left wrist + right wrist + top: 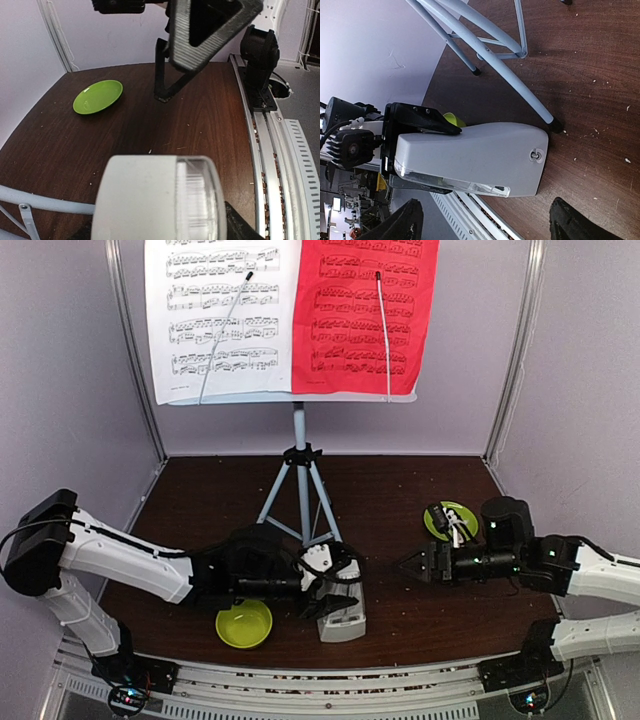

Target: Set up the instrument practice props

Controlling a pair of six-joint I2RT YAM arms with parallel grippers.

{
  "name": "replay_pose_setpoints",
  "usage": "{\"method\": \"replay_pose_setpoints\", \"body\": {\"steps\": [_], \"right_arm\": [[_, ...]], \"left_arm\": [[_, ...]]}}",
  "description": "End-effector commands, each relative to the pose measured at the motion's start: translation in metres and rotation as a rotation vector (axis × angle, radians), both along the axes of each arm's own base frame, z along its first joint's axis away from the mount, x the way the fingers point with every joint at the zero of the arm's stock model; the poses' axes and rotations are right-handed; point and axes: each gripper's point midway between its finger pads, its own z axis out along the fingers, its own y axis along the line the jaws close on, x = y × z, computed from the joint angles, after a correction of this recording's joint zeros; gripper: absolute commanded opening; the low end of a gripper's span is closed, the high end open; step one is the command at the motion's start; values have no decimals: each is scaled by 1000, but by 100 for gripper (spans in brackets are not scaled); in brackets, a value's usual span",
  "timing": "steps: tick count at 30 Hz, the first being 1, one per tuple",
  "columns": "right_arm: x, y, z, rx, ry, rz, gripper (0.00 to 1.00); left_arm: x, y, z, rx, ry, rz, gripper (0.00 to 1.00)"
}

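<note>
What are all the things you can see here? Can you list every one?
music stand: one, pale with grey legs, back middle of the table
white page: one, white, left on the stand
red page: one, red, right on the stand
metronome: one, cream, front middle
bowl: one, lime green, front, left of the metronome
plate: one, lime green, right side
table: one, dark brown, under everything
left gripper: one, black, closed on the metronome
right gripper: one, black, open, right of the metronome

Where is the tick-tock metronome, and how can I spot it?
Find the tall music stand holding white and red pages. Just in front of its legs is the metronome, in the left gripper. It is a pale wedge-shaped box, unlike the round green bowl beside it.
</note>
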Motion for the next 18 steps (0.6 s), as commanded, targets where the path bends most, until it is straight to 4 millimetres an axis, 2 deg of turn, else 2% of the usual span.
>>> {"method": "replay_pose_setpoints", "body": {"steps": [1,5,11,13,14,18], "right_arm": [[6,9,18,-15,-119,22,87],[2,18,14,-41,-157,70,84],[-9,26,3,-108,-231,159,83],[-13,27,-6,-147,-249,183,83],[-16,29,-9,-156,-251,195,82],[-24,31,-29,-184,-243,207,75]], "left_arm": [[9,-3,53,-214,1,44,36],[-5,-4,51,-175,2,-43,44],[-13,8,37,-84,-10,-75,64],[-14,12,39,-70,-14,-79,87],[-15,13,41,-68,-14,-79,93],[-19,25,45,-52,3,-69,97]]}}
